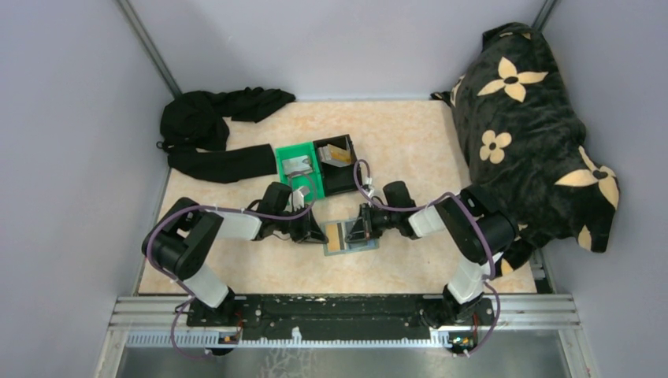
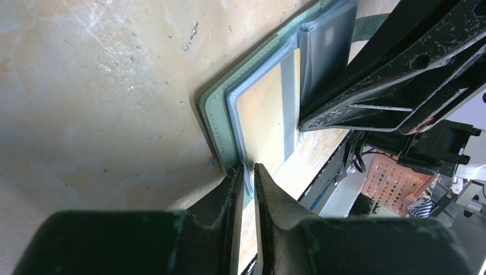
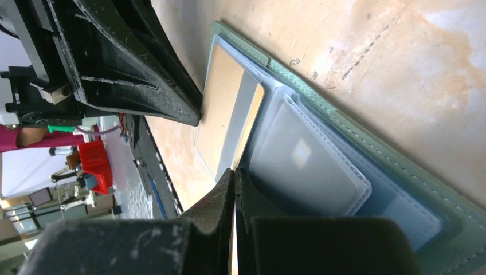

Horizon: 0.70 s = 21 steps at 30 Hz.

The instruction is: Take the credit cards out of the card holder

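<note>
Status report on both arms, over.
Left gripper clamped on edge of card holder. Right gripper shut at edge of tan card, grip unconfirmed. Card not yet out. Nothing blocking.

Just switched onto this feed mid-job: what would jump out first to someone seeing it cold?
Both grippers meet at the open card holder at the near middle of the table. The left gripper pinches its edge, and the right gripper is shut at the rim of a tan credit card tucked in its sleeve. Next comes the big black flower-print cushion slumped in the far right corner.
</note>
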Tool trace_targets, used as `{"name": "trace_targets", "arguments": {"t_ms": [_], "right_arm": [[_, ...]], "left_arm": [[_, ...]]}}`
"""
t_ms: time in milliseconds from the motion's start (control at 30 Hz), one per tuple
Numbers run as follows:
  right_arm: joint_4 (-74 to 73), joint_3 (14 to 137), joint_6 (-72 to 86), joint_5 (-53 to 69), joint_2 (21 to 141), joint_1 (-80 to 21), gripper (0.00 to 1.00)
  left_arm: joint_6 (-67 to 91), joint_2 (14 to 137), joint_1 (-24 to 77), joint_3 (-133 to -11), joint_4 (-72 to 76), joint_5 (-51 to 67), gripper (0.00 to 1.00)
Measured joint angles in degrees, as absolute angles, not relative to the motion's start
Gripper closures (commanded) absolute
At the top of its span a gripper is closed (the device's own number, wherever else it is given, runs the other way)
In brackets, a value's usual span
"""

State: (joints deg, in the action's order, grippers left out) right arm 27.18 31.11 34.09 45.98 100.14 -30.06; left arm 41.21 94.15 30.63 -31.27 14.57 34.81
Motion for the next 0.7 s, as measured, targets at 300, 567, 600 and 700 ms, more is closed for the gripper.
{"name": "trace_targets", "arguments": {"t_ms": [300,567,600,700], "right_arm": [[25.82,30.63,34.15,46.44,98.72,-29.76,0.87],[28.16,30.33,35.35,47.81,99.29,-29.74,1.0],[28.25,30.22,35.44,47.86,99.33,-29.74,1.0],[28.18,29.93,35.55,47.92,99.35,-29.74,1.0]], "left_arm": [[41.23,94.41,30.41,-31.31,14.7,35.27,0.8],[41.23,94.41,30.37,-31.31,14.66,35.27,0.81],[41.23,94.41,30.37,-31.31,14.66,35.27,0.81],[41.23,94.41,30.37,-31.31,14.66,35.27,0.81]]}}
